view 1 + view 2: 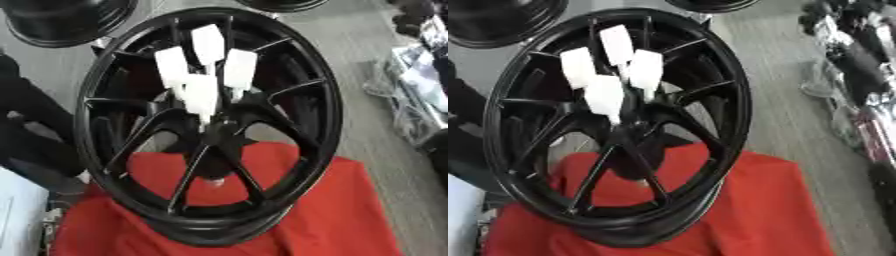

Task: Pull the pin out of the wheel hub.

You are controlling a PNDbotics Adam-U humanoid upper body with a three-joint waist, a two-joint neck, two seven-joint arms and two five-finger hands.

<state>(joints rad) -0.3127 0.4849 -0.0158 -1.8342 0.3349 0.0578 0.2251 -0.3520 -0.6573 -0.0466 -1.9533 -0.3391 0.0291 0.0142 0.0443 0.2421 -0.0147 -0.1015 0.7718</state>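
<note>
White pins bunch at the black wheel hub [219, 125]; no hand on them

Black multi-spoke wheel hub [208, 125] lies roughly flat, face up, resting on a red cloth [350, 210]. Four white blocky pins [202, 70] cluster at its upper spokes, reaching down toward the centre.

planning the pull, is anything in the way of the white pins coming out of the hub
Nothing visible: the white pins stick out of the wheel hub with open space in front. The right hand shows at the upper right edge.
</note>
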